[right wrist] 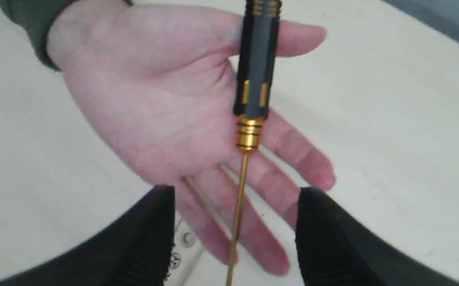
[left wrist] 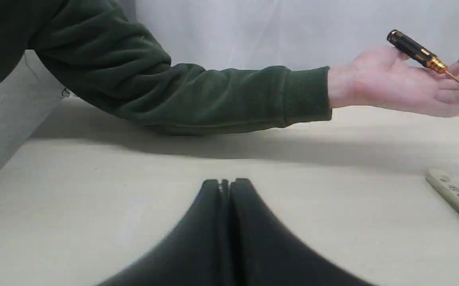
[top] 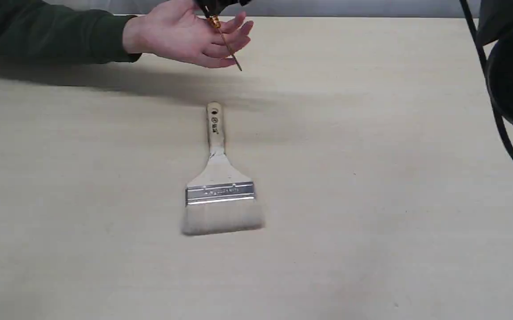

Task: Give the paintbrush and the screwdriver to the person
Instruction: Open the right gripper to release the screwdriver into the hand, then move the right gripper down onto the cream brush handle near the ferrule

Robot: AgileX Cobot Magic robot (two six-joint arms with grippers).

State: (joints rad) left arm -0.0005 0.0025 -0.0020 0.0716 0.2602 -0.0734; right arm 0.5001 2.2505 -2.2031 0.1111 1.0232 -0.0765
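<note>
Half open, the right gripper clamps nothing. Its two black fingers stand well apart, and the thin gold shaft of the screwdriver runs down the gap between them without touching either. The screwdriver is tilted over the open palm of the person's hand, with the black handle raised over the palm, the gold-orange collar lower, and the tip pointing out beyond the hand (whether it already rests on the skin or hangs just above it cannot be told). The hand is held palm up above the far part of the table. It reaches in from the left of the exterior view, with a dark green sleeve behind the wrist. The left gripper has its jaws pressed together on nothing, well above the tabletop and well apart from the hand. The paintbrush lies flat near the middle of the table, untouched. Its handle end points toward the hand, its whitish bristles point toward the bottom of the exterior view, and the silver ferrule sits between them.
</note>
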